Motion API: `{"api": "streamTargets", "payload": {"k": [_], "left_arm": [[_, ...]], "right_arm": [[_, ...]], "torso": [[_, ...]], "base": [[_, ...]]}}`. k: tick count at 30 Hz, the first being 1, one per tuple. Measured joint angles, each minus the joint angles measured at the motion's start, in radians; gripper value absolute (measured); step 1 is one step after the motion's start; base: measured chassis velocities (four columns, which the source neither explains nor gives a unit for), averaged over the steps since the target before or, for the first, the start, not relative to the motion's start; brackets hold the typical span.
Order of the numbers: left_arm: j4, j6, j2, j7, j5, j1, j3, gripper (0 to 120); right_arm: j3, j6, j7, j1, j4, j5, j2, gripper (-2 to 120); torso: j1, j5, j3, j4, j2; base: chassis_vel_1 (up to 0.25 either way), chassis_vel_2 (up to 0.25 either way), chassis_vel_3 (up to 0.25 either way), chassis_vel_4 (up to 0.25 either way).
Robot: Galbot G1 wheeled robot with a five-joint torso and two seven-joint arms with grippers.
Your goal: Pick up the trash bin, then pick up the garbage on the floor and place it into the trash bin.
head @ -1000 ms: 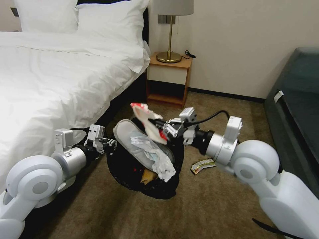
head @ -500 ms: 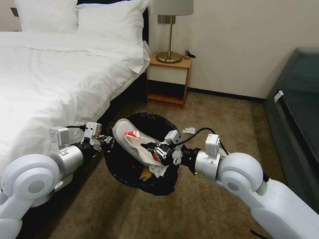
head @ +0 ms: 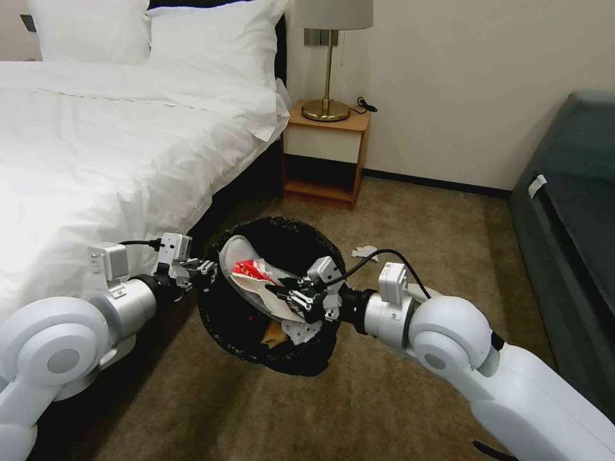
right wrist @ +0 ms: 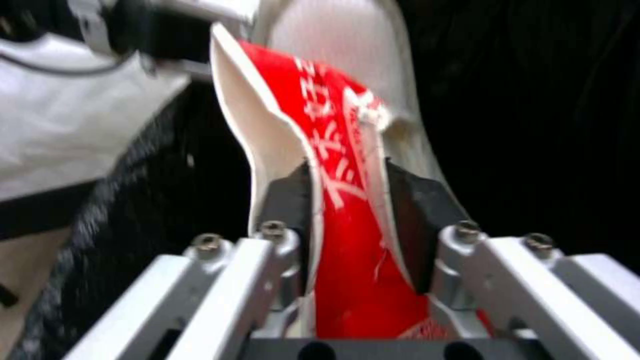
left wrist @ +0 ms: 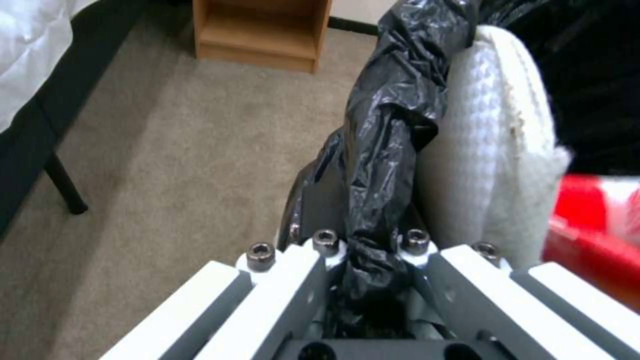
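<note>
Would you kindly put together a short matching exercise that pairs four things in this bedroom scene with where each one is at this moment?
Things:
1. red wrapper
2. trash bin
3. brass lamp
4. white slipper

Places:
A. on the wooden nightstand
B. between the right gripper's opening fingers
C. inside the bin, against its rim
D. held by its bagged rim in the left gripper

Pairs: 1-B, 2-D, 3-A, 4-C

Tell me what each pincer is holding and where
Left pincer grips the trash bin by its bag-lined rim; right pincer is letting go of a red wrapper in the bin.
</note>
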Motion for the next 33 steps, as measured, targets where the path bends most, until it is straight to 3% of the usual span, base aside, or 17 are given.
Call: {"api": "streamTargets", "payload": {"k": [5,9,14,19,33], "left_arm": [[-0.002,0.0,0.001,0.002,0.002,0.007,-0.002,1],[0.002,0.0,0.0,0.002,0.004,0.002,0.005,1],[0.008,0.0,-0.001,0.002,0.006,-0.002,0.011,1],[0.012,0.0,-0.003,0.002,0.013,0.01,0.006,1],[0.005,0.0,-0.008,0.001,0.014,0.04,-0.031,1]], "right_arm": [[0.052,0.005,0.005,0.008,0.038,0.042,-0.006,54],[0.081,0.005,0.0,0.006,0.053,0.078,-0.011,64],[0.155,0.005,-0.007,0.007,0.085,0.132,-0.024,90],[0.18,0.019,0.006,0.03,0.113,0.185,-0.027,99],[0.211,0.076,0.065,0.054,0.114,0.224,-0.019,100]], "torso": [[0.0,0.0,0.0,0.0,0.0],[0.0,0.0,0.0,0.0,0.0],[0.0,0.0001,0.0,-0.0001,0.0],[0.0,0.0001,0.0,-0.0001,0.0],[0.0,0.0001,0.0,-0.0001,0.0]], "base": [[0.0,0.0,0.0,0.0],[0.0,0.0,0.0,0.0],[0.0,0.0,0.0,0.0],[0.0,0.0,0.0,0.0],[0.0,0.0,0.0,0.0]]}}
